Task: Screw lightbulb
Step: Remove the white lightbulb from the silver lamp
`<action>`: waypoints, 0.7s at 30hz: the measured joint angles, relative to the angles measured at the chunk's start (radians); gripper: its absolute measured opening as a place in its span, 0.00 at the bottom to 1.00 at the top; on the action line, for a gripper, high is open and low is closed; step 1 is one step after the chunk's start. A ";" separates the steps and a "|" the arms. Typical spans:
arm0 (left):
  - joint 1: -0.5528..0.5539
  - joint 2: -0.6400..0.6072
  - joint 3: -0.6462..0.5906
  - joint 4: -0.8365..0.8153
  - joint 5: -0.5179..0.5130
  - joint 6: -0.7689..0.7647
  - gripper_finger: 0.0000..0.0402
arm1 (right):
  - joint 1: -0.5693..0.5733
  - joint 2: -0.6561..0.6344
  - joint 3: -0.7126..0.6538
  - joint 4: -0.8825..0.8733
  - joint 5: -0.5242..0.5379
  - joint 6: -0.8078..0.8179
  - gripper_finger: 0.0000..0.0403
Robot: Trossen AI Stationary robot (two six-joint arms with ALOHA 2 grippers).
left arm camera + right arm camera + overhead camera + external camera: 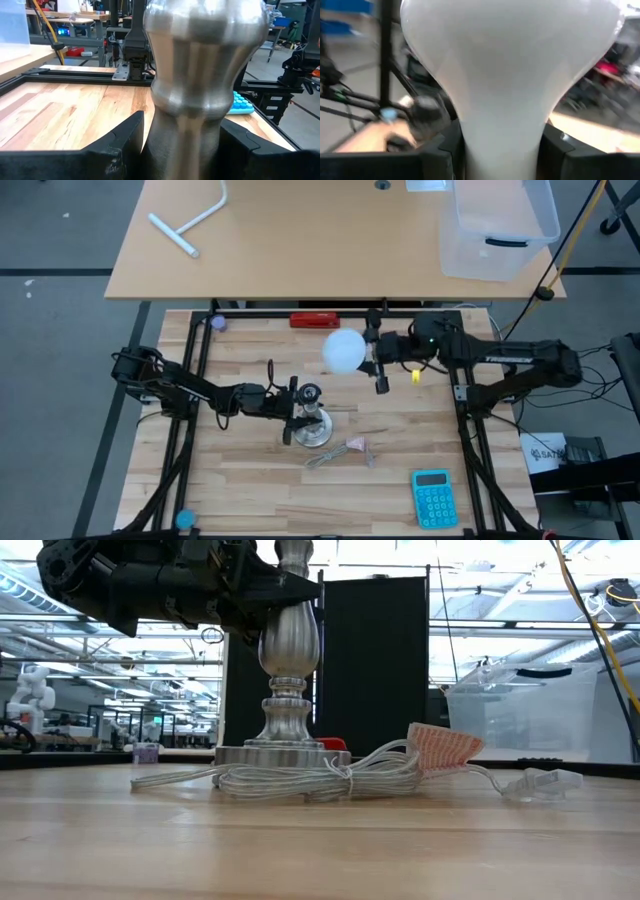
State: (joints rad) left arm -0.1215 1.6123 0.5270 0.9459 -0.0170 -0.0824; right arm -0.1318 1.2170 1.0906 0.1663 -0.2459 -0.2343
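While one stand (310,420) is held, one lightbulb (344,351) seems gripped.

White lightbulb (344,350), silver lamp stand (313,428) (black top), turquoise calculator (433,498), pale wood table (250,490).

1. One lightbulb (344,351), white, far centre.
2. One lamp stand (311,424), silver.
3. One blue calculator (433,498), near right.
4. One clear bin (497,225), far right.
5. One red block (313,320).
6. Two robot tools: left tool (298,402), right tool (371,352).
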 joint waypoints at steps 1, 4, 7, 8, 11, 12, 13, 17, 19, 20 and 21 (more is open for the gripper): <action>0.000 0.000 0.000 0.000 0.000 0.000 0.47 | 0.000 -0.009 -0.014 -0.018 0.029 -0.004 0.37; 0.000 0.000 0.000 0.000 -0.002 -0.001 0.47 | 0.000 -0.029 -0.062 -0.054 0.105 0.000 0.37; 0.000 0.000 0.000 0.003 -0.004 -0.006 0.47 | 0.000 -0.035 -0.119 -0.086 0.165 0.035 0.38; 0.000 0.000 0.000 0.003 -0.005 -0.007 0.47 | 0.000 -0.035 -0.142 -0.091 0.175 0.052 0.39; 0.000 0.000 0.000 0.003 -0.007 -0.008 0.47 | 0.000 -0.035 -0.215 -0.091 0.196 0.102 0.38; 0.000 0.000 0.000 0.003 -0.007 -0.008 0.47 | 0.000 -0.035 -0.239 -0.090 0.200 0.119 0.37; 0.000 0.000 0.000 0.003 -0.008 -0.009 0.47 | 0.000 -0.035 -0.266 -0.083 0.201 0.140 0.37; 0.000 0.000 0.000 0.003 -0.008 -0.009 0.47 | 0.000 -0.035 -0.375 -0.026 0.203 0.221 0.37; 0.000 0.000 0.000 0.003 -0.008 -0.009 0.47 | 0.001 -0.035 -0.431 0.010 0.203 0.261 0.38; 0.000 0.000 0.000 0.003 -0.008 -0.010 0.47 | 0.003 -0.035 -0.459 0.026 0.203 0.281 0.39; 0.000 0.000 0.000 0.003 -0.008 -0.010 0.47 | 0.003 -0.035 -0.489 0.046 0.203 0.302 0.39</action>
State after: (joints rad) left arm -0.1211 1.6127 0.5270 0.9489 -0.0250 -0.0920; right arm -0.1291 1.1824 0.6019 0.2128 -0.0433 0.0679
